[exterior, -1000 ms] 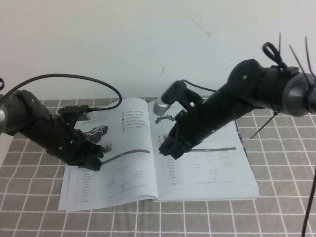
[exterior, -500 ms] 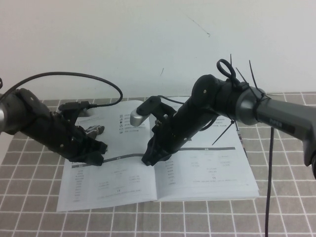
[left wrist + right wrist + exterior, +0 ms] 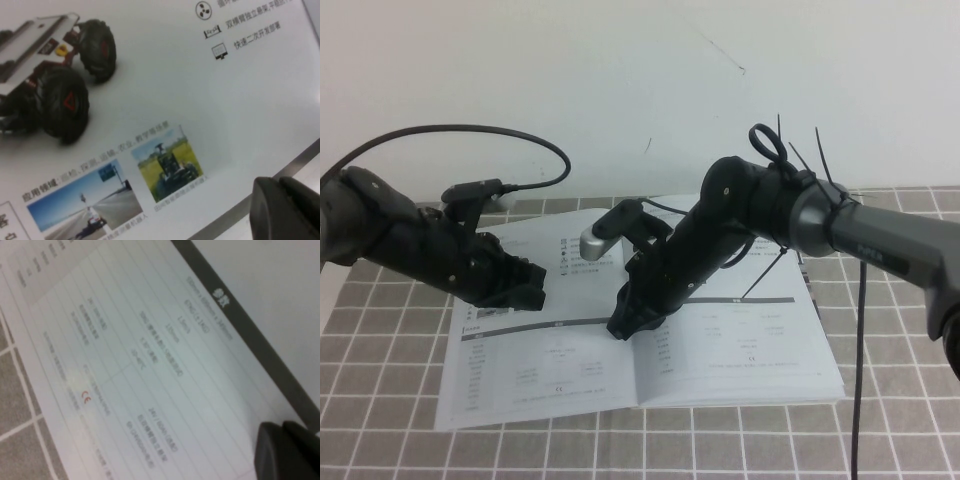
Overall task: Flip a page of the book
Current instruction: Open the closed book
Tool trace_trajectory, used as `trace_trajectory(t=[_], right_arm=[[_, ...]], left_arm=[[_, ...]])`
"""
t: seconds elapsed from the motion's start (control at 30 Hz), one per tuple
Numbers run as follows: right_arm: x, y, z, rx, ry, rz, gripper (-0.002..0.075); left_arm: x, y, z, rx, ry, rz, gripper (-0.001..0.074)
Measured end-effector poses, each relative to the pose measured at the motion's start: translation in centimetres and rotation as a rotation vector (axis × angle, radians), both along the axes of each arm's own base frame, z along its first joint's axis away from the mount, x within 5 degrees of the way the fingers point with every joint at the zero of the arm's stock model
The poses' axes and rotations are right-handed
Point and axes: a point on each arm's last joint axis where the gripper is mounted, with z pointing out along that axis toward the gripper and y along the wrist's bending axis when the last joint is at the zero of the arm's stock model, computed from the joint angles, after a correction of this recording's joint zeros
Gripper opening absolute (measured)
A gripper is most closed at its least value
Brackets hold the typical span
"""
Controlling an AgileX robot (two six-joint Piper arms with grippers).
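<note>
The book (image 3: 740, 350) lies open and flat on the checkered cloth. The page (image 3: 550, 365) lies as its left-hand leaf, reverse side up, with a black vehicle photo (image 3: 50, 95) and tables. My left gripper (image 3: 532, 292) is shut and empty, low over the upper part of that page; its fingertips (image 3: 287, 210) sit by a grey bar across the page. My right gripper (image 3: 620, 328) is shut and empty, down at the book's spine. In the right wrist view its closed gripper (image 3: 289, 452) rests over a printed table on the page.
A grey checkered cloth (image 3: 880, 430) covers the table, with a white wall behind. The left arm's black cable (image 3: 520, 140) loops above the book's far left. Cable ties (image 3: 790, 140) stick up from the right arm.
The right gripper swung left from the right-hand page to the spine. The left gripper moved right and a little away from me over the left page. The left leaf now lies flatter.
</note>
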Motion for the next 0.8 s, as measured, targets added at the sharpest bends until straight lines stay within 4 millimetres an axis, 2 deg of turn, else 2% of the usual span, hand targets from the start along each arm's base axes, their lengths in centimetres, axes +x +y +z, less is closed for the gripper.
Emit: trace_trajectory(t=[0.3,0.53,0.67,0.73,0.8], right_arm=[[-0.2,0.2,-0.1,-0.026,-0.016,0.008,-0.0001],[-0.3,0.3,0.4,-0.023,-0.022,0.015,-0.0001],[-0.9,-0.2,3.4,-0.03,-0.048,0.055,-0.0001],[-1.4,-0.5,5.9,-0.019,-0.072,0.075,-0.0001],[-2.1,-1.2,9.3,0.001,-0.106,0.09,-0.0001]], left_arm=[[0.1,-0.2,-2.9,0.009,0.079,-0.024,-0.0004],[-0.1,-0.2,-3.1,0.018,0.092,-0.048,-0.0004],[-0.5,-0.3,-1.5,0.009,0.064,-0.064,-0.0004],[-0.7,-0.3,-0.2,0.003,0.04,-0.071,-0.0004],[-1.1,-0.3,1.6,-0.004,0.006,-0.08,-0.0004]])
